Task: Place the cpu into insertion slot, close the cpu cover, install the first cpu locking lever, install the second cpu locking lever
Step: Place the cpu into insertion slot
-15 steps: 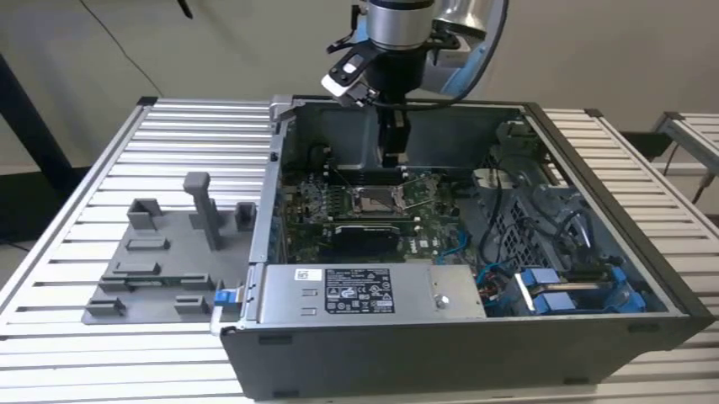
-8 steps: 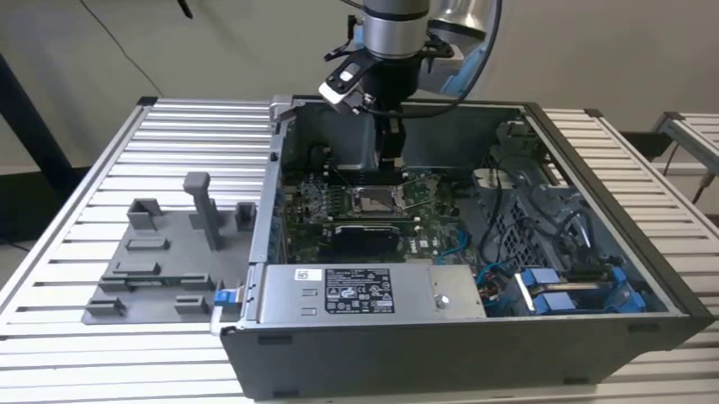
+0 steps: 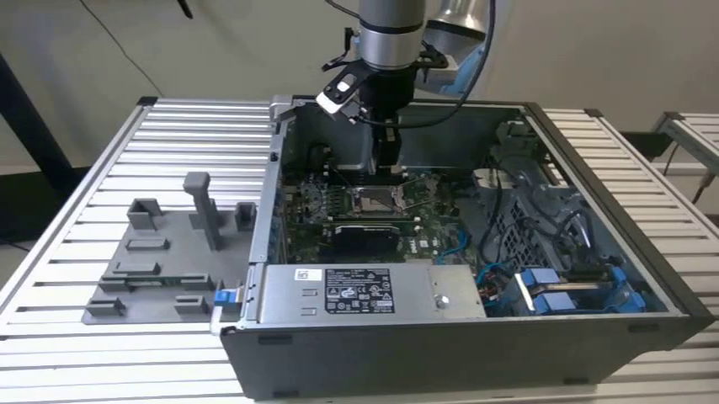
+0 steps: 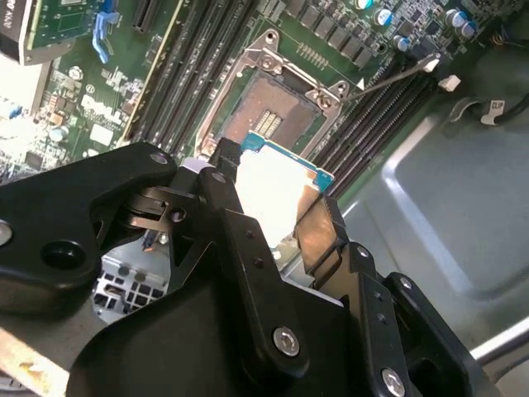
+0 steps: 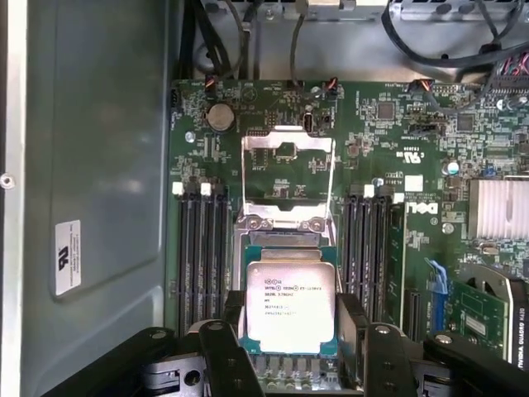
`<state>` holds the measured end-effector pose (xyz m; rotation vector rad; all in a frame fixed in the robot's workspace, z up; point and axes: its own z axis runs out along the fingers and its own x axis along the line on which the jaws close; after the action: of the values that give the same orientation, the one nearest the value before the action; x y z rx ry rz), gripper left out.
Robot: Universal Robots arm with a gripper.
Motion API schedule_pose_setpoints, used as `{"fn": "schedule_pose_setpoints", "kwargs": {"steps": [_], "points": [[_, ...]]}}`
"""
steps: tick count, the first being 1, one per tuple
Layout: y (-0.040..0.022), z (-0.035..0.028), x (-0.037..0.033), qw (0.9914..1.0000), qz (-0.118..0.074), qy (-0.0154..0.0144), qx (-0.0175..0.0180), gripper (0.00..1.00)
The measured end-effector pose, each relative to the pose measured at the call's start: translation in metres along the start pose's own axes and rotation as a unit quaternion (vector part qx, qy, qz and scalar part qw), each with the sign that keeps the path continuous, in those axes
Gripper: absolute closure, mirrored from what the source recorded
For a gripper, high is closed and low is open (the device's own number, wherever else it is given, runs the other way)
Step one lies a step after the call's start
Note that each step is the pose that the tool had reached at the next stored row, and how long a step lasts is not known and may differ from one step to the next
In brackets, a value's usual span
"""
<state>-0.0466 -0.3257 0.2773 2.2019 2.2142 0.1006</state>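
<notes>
1. In the first wrist view the cpu (image 5: pixel 291 306) is hanging flat between the two fingers (image 5: pixel 354 335) of the gripper (image 4: pixel 273 203). They are gripping it by two opposite edges and are standing open just as wide as the chip.
2. The chip is looking light, thin and stiff to me. Its metal top is smooth, so I am judging that it can slip. The edges are the right place to take it, and the underside should not be touched.
3. It is hovering close to the insertion slot (image 4: pixel 277 124), overlapping the slot's near rim, and it is not seated. How high above it is, I cannot tell.
4. The slot is lying open: the cpu cover (image 5: pixel 248 186) is standing folded back on its far side, and a thin metal lever (image 4: pixel 395 74) is sticking out sideways. I am supposing the slot's contacts are fragile, so a tilted chip could harm them.
5. Memory slots (image 5: pixel 202 248) are running along both sides of the slot on the green board, leaving little room for the fingers.
6. In the exterior view the board is lying deep inside an open computer case (image 3: pixel 450 353), which is resting on a ribbed metal bench (image 3: pixel 168 135). A grey fixture (image 3: pixel 157 261) is standing at the exterior view's left of the case.
</notes>
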Motion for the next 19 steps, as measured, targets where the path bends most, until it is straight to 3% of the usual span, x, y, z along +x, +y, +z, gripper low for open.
{"fn": "schedule_pose_setpoints", "kwargs": {"steps": [19], "points": [[-0.0047, 0.0321, -0.0001, 1.00000, 0.000, 0.0000, 0.0000, 0.46]]}}
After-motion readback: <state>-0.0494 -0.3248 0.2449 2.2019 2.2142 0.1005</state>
